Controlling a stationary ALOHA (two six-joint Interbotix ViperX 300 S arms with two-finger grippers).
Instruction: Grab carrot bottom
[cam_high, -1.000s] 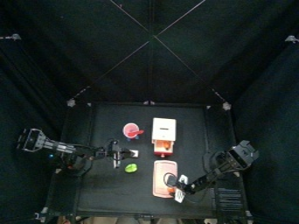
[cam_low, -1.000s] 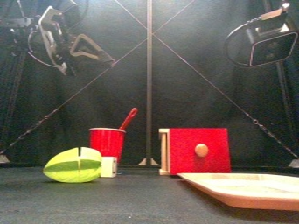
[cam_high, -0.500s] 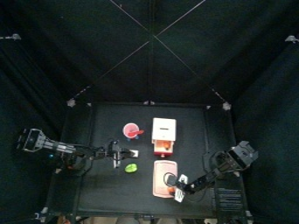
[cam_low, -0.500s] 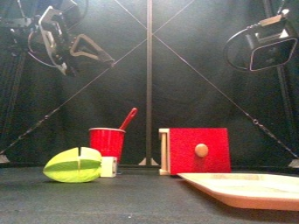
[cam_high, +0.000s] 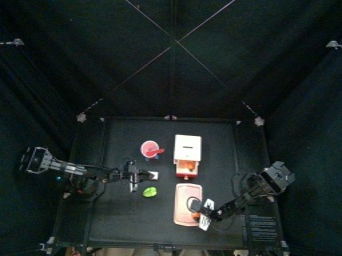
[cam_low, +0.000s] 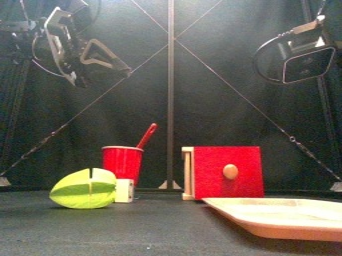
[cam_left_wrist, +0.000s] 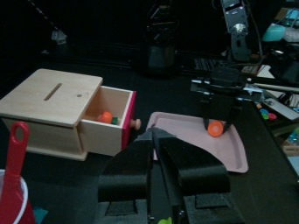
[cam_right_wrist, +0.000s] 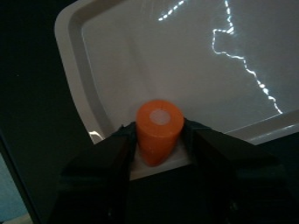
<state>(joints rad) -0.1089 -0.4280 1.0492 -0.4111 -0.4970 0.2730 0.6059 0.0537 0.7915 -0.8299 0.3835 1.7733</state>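
The right gripper (cam_right_wrist: 158, 156) brackets the carrot (cam_right_wrist: 158, 129), jaws on either flank, not visibly clamped; the stub lies on its side on the pink tray (cam_right_wrist: 222, 83). Judged light, rigid and smooth, it is best pinched across its round sides. The left gripper (cam_left_wrist: 163, 166) rests apart, jaws together.

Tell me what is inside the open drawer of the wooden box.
In the drawer of the box, one small orange piece shows. The drawer's back, under the box top, is hidden.

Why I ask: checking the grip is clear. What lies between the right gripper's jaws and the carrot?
Nothing: in the right wrist view the carrot lies on its side on the pink tray, directly between the right gripper jaws.
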